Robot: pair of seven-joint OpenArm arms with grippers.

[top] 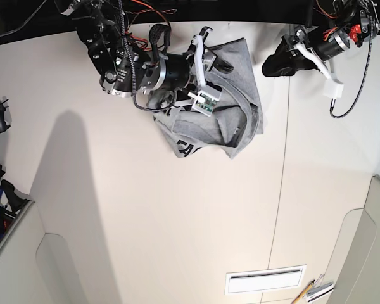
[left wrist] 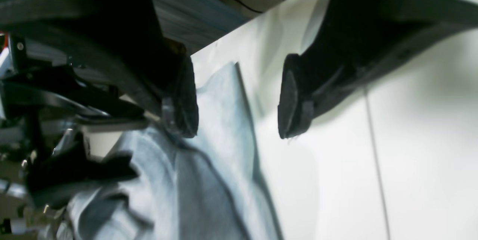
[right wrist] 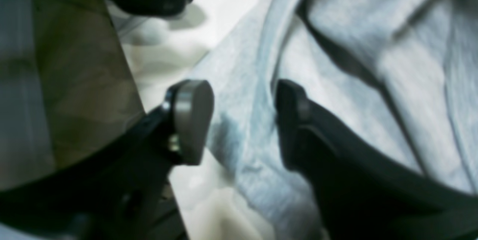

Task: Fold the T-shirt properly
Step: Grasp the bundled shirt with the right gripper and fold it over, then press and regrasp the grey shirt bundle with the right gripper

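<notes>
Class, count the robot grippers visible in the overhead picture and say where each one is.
2. The right gripper is open over the crumpled T-shirt near the table's far edge. The left gripper is open beside the shirt, above bare table.

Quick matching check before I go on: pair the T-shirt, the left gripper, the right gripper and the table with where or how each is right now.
Things:
1. T-shirt
2. left gripper
3. right gripper
4. table

States:
a. open, a grey fold of cloth between its fingers
b. white, with a seam line running across it
c. crumpled in a heap, black lettering showing at one edge
d. open, beside the shirt's edge, above bare table

Pairs: 1-c, 2-d, 3-a, 4-b
</notes>
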